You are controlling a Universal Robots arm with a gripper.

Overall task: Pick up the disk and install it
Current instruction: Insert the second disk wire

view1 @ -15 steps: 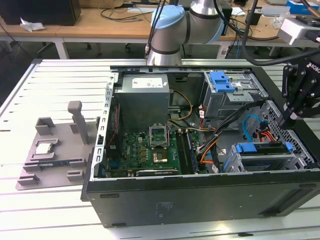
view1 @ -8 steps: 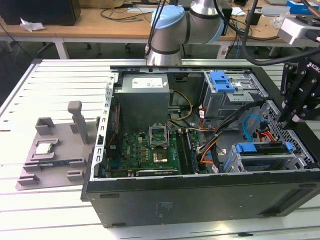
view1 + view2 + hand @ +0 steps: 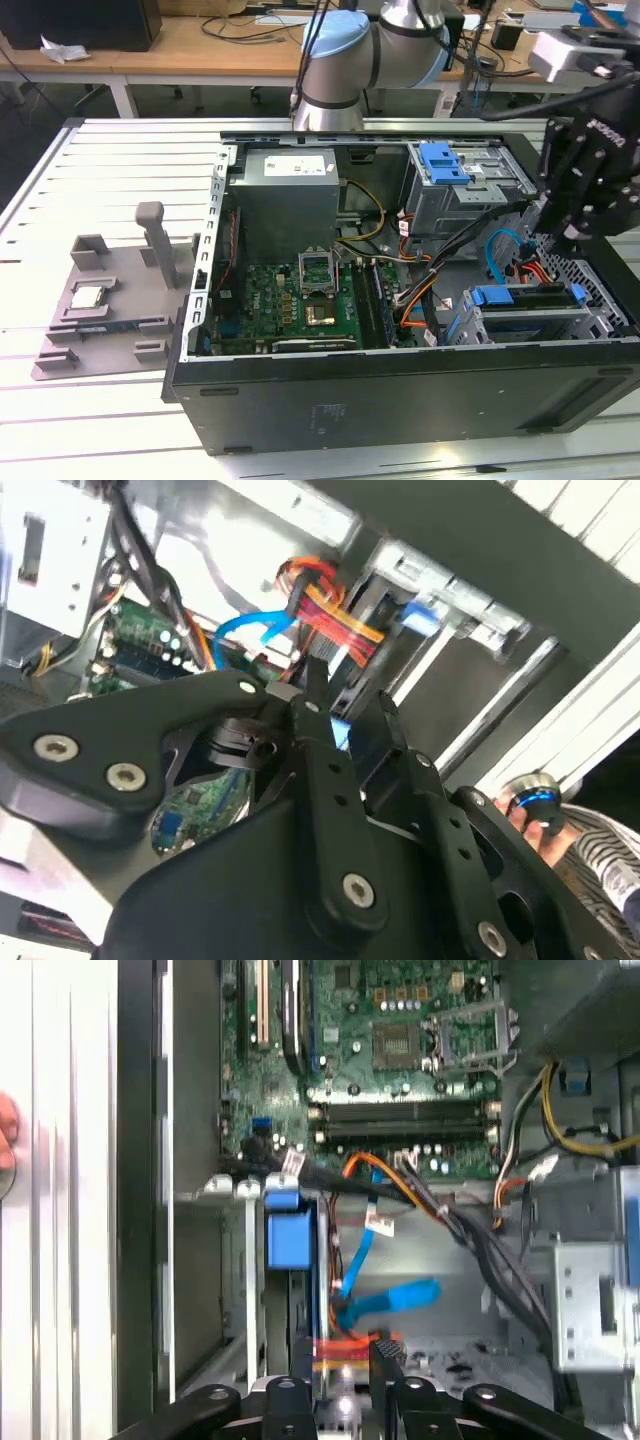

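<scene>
1. The open computer case (image 3: 400, 400) lies on its side on the slatted table (image 3: 100, 200), its inside facing up so the arm can reach in from above.
2. The motherboard (image 3: 300, 305) sits flat on the case floor, well apart from the work.
3. The grey cage (image 3: 465, 185) with its blue latch sits at the far corner of the case.
4. The gripper (image 3: 560, 225) hangs over the case's end at the exterior view's right, above the drive bay (image 3: 525, 315). In the first wrist view its fingers (image 3: 385, 1360) stand slightly apart with nothing clearly between them.
5. The disk (image 3: 520, 297) appears to sit seated on edge in that bay, blue carrier tab (image 3: 290, 1235) outward, cables (image 3: 345, 1350) bunched beside it.
</scene>
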